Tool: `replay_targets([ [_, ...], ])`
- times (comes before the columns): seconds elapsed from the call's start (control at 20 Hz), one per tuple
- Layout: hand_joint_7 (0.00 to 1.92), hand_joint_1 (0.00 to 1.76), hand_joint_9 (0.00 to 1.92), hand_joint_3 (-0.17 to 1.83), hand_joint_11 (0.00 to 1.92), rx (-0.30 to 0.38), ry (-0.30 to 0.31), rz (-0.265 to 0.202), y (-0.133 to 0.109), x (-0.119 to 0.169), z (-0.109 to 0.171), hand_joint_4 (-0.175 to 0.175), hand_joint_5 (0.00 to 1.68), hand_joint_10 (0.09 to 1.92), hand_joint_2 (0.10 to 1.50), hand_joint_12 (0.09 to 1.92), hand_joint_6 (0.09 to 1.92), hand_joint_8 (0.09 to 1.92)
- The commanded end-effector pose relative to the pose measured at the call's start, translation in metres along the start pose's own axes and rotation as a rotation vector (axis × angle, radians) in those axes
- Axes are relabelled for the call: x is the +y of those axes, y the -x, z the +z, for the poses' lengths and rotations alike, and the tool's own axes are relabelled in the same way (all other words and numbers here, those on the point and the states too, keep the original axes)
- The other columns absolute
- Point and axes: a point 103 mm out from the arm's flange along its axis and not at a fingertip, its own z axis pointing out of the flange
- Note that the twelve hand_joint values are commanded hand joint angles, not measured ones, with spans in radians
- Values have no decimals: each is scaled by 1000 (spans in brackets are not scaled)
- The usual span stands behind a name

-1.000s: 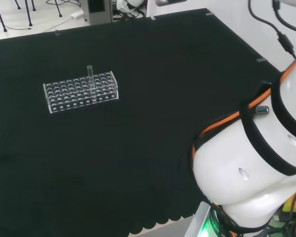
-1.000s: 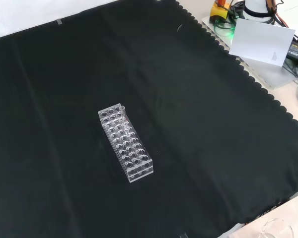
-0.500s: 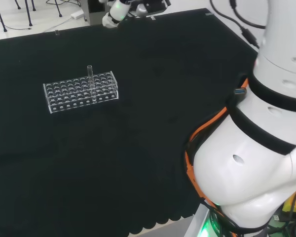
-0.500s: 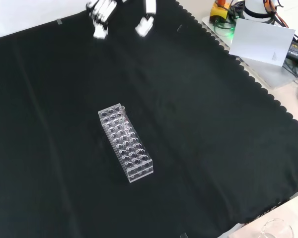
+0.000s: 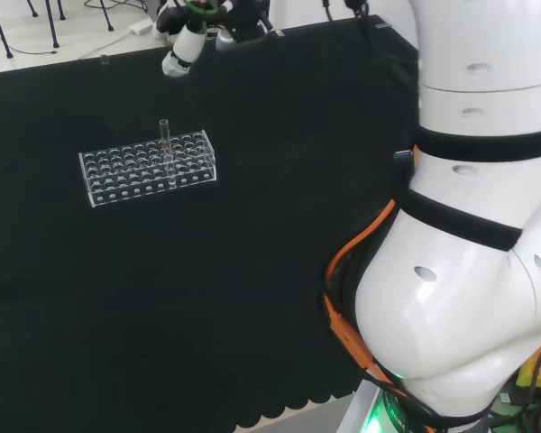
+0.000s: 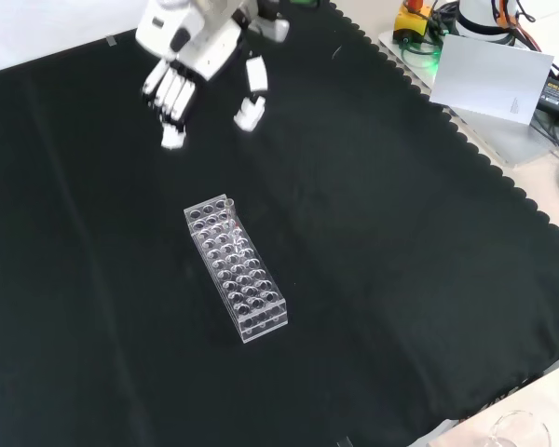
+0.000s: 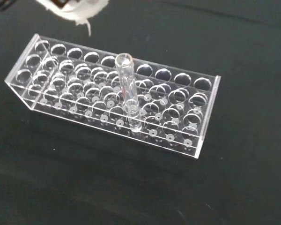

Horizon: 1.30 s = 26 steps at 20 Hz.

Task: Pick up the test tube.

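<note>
Fingers (image 6: 172, 98) hanging straight and relaxed, thumb spread off to the side, nothing between them. That black and white robot hand (image 6: 188, 51) up in the air over the black cloth (image 6: 401, 279), near the far edge in the front view, palm facing down.

Below and ahead of the fingertips, well apart from them: a clear plastic test tube rack (image 6: 236, 268) with rows of round holes, lying flat on the cloth. Standing upright in one hole, the single clear glass test tube (image 7: 128, 91), open mouth sticking up above the rack top. In the wrist view, seated in the near outer row a bit past the rack's middle, every other hole looking empty. In the head view, tube (image 5: 165, 137) poking up from the rack (image 5: 149, 168), with the hand (image 5: 189, 36) high up beyond it.

Step-wise: looks like the approach, no contact yet, grasp not begun. Next move probably calls for dropping down over the rack and lining thumb and fingers either side of that exposed top part of tube, then closing and lifting straight up. A good length of tube showing above the holes, but a sideways tug could drag the whole rack along. Clear glass too, likely slippery.
</note>
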Motion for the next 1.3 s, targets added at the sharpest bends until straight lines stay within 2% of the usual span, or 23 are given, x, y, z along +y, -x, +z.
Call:
replay_targets([
  [0.05, 305, 840, 273, 663, 33, -72, -116, -40, -16, 33, 34, -60, 352, 997, 661, 1605, 142, 872],
  [0.6, 427, 853, 326, 678, 52, -54, -200, -38, -22, 29, 78, -68, 415, 985, 660, 1595, 172, 878],
  [0.75, 480, 862, 355, 682, 62, -68, -216, -44, -26, 29, 87, -72, 429, 974, 660, 1588, 188, 871],
  [0.95, 517, 871, 382, 685, 70, -80, -240, -46, -29, 35, 98, -75, 451, 972, 663, 1586, 206, 875],
  [1.3, 518, 879, 401, 692, 85, -106, -268, -18, -22, 54, 104, -77, 449, 949, 663, 1576, 252, 860],
])
